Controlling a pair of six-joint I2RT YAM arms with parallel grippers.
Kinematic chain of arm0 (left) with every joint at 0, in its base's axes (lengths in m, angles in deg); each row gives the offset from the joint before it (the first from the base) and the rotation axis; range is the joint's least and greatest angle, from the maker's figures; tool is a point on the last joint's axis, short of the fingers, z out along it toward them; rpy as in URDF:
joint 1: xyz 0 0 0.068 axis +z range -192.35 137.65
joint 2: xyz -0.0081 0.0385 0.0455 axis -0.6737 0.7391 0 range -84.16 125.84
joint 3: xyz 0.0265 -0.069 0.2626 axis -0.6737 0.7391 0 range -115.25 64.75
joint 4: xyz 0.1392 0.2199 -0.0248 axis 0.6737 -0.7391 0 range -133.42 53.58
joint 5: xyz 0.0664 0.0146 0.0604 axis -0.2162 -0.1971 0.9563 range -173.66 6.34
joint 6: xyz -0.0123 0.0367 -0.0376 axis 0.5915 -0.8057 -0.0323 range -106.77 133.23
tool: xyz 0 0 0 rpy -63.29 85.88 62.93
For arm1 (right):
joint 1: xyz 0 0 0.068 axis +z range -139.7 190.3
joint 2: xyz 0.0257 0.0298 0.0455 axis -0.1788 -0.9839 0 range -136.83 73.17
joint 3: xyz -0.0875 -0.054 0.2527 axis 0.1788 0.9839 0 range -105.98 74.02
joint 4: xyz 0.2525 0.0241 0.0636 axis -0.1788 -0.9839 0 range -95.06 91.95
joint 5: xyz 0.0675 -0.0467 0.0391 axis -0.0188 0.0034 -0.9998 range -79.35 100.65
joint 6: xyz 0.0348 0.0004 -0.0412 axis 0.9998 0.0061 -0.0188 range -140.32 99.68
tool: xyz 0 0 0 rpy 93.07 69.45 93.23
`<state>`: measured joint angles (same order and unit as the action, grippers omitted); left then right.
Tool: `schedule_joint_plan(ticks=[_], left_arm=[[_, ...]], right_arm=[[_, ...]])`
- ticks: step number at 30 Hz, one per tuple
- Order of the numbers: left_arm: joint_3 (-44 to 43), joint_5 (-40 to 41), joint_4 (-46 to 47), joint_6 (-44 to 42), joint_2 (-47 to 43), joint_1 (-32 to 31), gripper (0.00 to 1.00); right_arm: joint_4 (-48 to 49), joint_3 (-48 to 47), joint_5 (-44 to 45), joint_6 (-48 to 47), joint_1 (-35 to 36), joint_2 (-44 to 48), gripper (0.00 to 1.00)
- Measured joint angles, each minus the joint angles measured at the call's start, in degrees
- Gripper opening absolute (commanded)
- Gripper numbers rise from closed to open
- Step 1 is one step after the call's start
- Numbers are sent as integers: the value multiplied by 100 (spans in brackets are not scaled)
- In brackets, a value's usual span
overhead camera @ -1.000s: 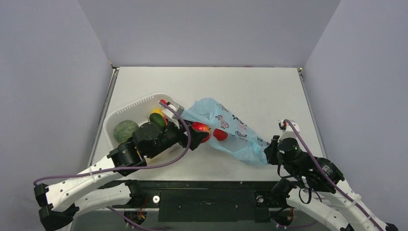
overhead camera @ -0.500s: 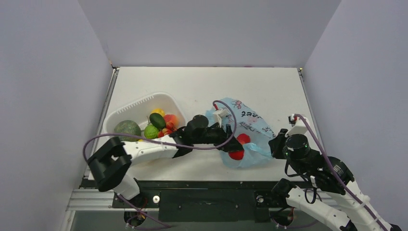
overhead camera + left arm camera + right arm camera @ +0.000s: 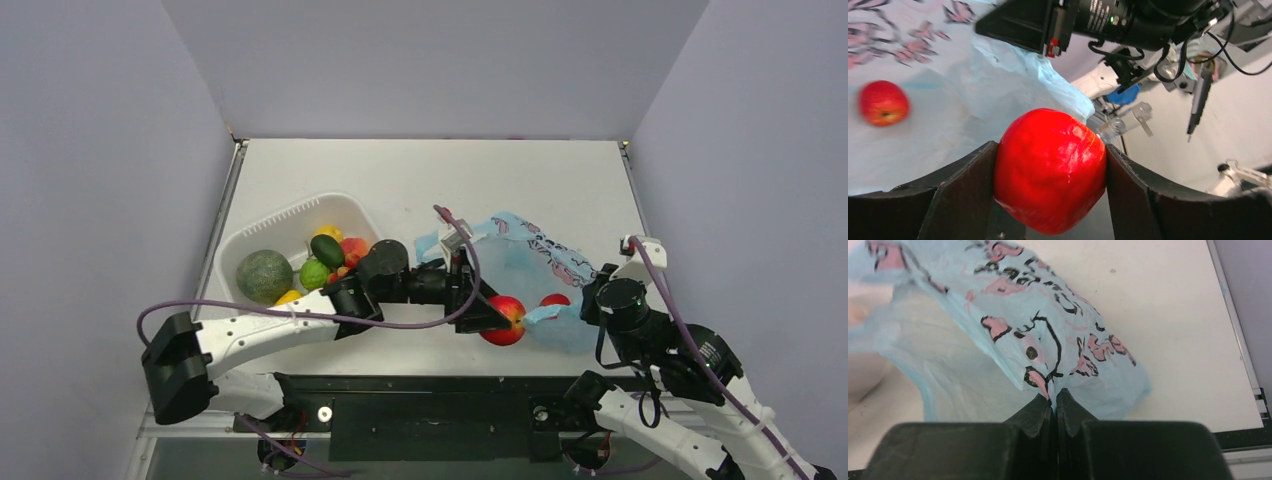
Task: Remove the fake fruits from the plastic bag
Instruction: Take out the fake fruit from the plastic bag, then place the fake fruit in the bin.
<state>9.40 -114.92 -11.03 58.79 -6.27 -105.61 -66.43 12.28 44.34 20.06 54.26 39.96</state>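
Note:
My left gripper (image 3: 497, 316) is shut on a round red apple (image 3: 505, 318), which fills the space between its fingers in the left wrist view (image 3: 1050, 170). It holds the apple at the open mouth of the light-blue plastic bag (image 3: 535, 265). A second small red fruit (image 3: 555, 300) lies inside the bag and also shows in the left wrist view (image 3: 883, 102). My right gripper (image 3: 590, 300) is shut on a pinch of the bag's film (image 3: 1048, 352) at its right end and holds it up.
A white slotted tub (image 3: 262, 226) stands at the left with a large green melon (image 3: 264, 275), a dark green oblong piece (image 3: 327, 249) and yellow, lime and peach pieces. The table's front edge (image 3: 430, 375) runs just below both grippers.
My left gripper has carried the red apple right and toward the front. My right gripper has moved right with the bag, stretching it out.

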Motion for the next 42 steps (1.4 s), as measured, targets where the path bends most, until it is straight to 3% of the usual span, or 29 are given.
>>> schedule_joint_plan(ticks=[5,12,17,25,30,39,41,42], left_arm=[[358,592,-1115,-503,-1154,492,2],[160,1788,-3101,-1478,-2594,960,0],[83,2542,-3969,-1805,-2763,1163,0],[44,4843,-5265,-2253,-2765,1268,0],[11,6006,-5761,-2411,-2535,1718,1],[448,6236,-5692,-2688,-2424,3233,19],[638,6116,-5560,-2741,-2420,3591,30],[719,6061,-5517,-2763,-2420,3700,41]], right_arm=[[15,326,-136,50,0,11,0],[20,365,-240,-48,0,175,0],[76,413,-363,-138,0,195,0],[162,459,-584,-291,0,184,0],[245,533,-839,-433,0,188,0],[321,647,-1176,-551,39,199,0],[323,647,-1207,-553,39,210,0],[326,647,-1213,-553,39,221,0]])
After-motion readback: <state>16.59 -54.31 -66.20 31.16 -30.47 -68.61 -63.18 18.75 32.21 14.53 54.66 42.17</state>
